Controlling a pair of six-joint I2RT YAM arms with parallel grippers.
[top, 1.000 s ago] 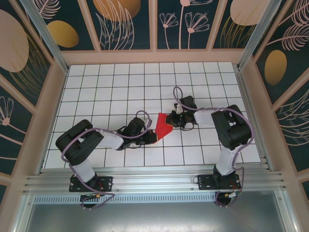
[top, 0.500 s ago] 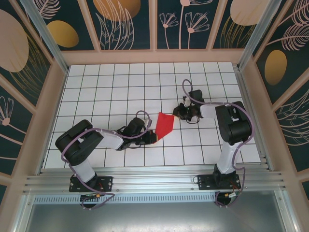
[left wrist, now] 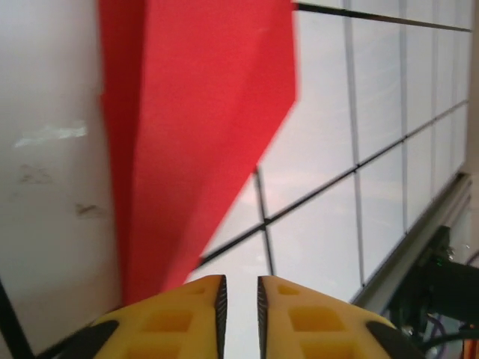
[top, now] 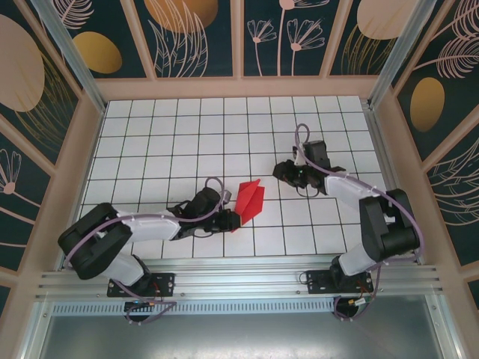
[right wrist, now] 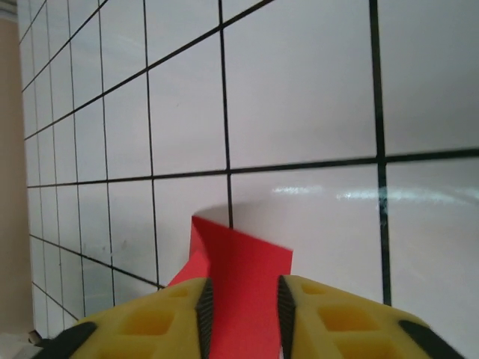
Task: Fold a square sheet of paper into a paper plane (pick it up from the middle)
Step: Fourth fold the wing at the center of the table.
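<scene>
The paper plane [top: 249,199], a bright red creased dart, lies on the white grid table just right of centre, its folds sprung slightly apart. My left gripper [top: 230,219] sits at its near-left tip. In the left wrist view the yellow fingers [left wrist: 179,310] stand a narrow gap apart with bare tile between them, and the plane [left wrist: 194,112] stretches ahead on the left. My right gripper [top: 278,171] hovers a short way right of the plane, apart from it. Its jaws [right wrist: 241,292] are open, and the plane [right wrist: 239,254] lies on the table beyond them.
The white grid table [top: 172,134] is boxed in by wooden-framed patterned walls [top: 239,86]. A metal rail [top: 239,280] runs along the near edge and shows at the lower right of the left wrist view [left wrist: 419,247].
The right gripper has let go of the paper, opened and pulled away to the right. The left jaws have parted and released the tip as that arm drew back. The plane now rests free.
</scene>
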